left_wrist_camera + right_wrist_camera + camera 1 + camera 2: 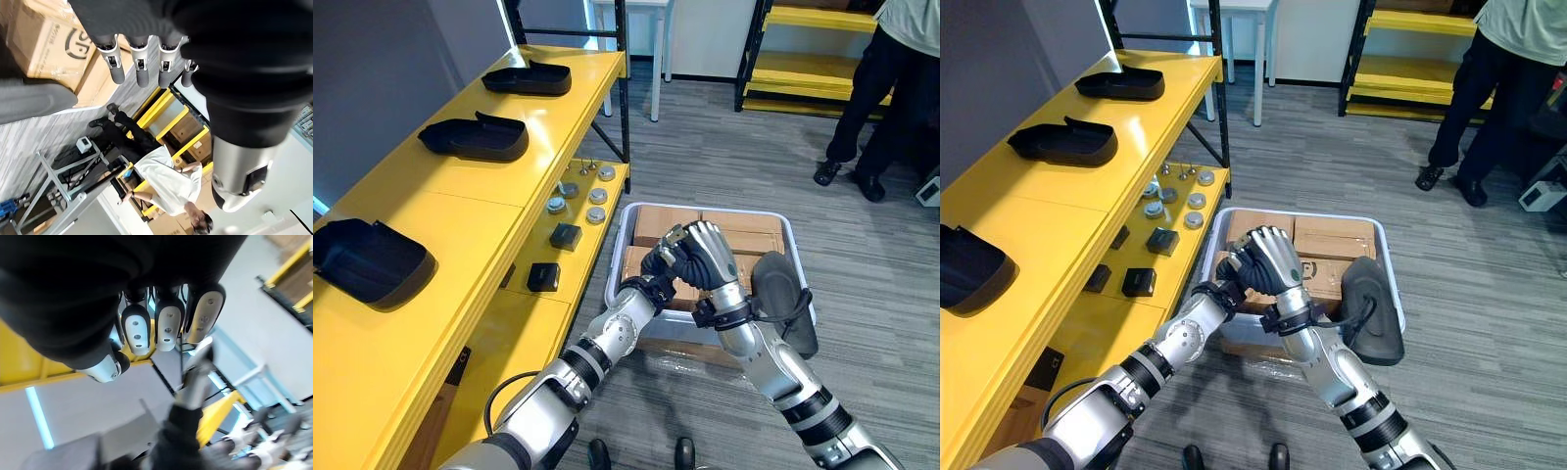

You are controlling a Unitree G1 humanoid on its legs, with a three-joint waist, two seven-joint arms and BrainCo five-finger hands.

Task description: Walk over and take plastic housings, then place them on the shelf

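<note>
Left eye view has both hands meeting, apparently touching, above the white plastic bin of brown cardboard boxes. The left hand has loosely straight fingers, and the right hand is curled into an empty fist. One dark curved plastic housing leans inside the bin's right wall, ungrasped. Three more black housings lie on the yellow shelf left of the bin. With the hands this close, they could snag on parting, and a careless reach might knock the leaning housing over the rim.

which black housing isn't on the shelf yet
The housing standing in the white bin, beside the cardboard boxes; the other three lie on the yellow shelf.
</note>
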